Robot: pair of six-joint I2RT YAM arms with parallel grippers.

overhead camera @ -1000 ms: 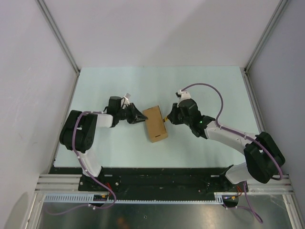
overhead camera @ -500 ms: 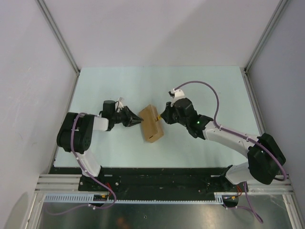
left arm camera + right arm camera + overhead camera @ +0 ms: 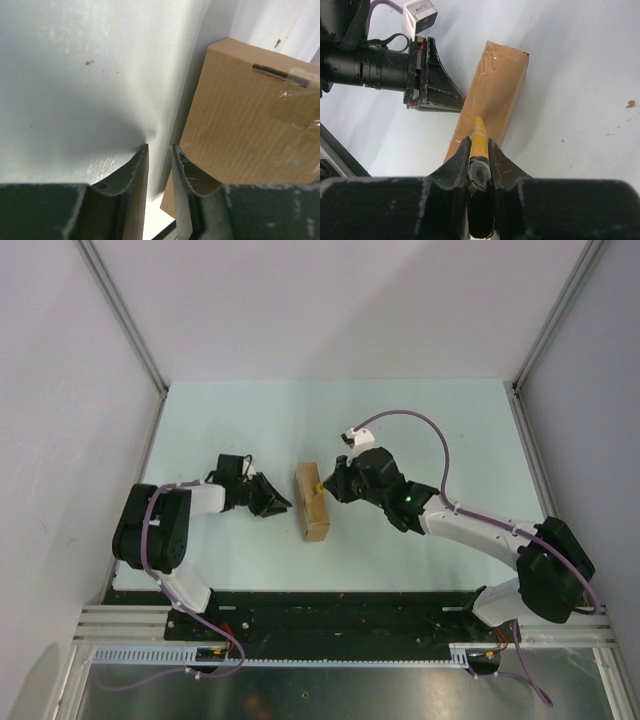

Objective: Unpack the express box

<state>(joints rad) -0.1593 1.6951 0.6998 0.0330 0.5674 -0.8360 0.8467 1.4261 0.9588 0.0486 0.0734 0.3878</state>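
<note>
The express box (image 3: 313, 502) is plain brown cardboard and stands on a long narrow side at the table's middle. Its broad face, with clear tape (image 3: 295, 80) near the top, faces the left wrist camera as the box (image 3: 240, 130). My left gripper (image 3: 280, 505) sits low, just left of the box and apart from it. Its jaws (image 3: 159, 146) are slightly open with nothing between them. My right gripper (image 3: 324, 486) is shut on a yellow utility knife (image 3: 479, 135), whose tip points at the upper narrow side of the box (image 3: 495, 85).
The pale green table (image 3: 420, 430) has grey walls and metal corner posts at its left, back and right edges. The left arm's black wrist and fingers (image 3: 437, 85) lie close beside the box in the right wrist view.
The box has tipped from lying flat onto its narrow side and shifted left. My right gripper followed it leftward with the knife. My left gripper drew back to the left and opened a little.
</note>
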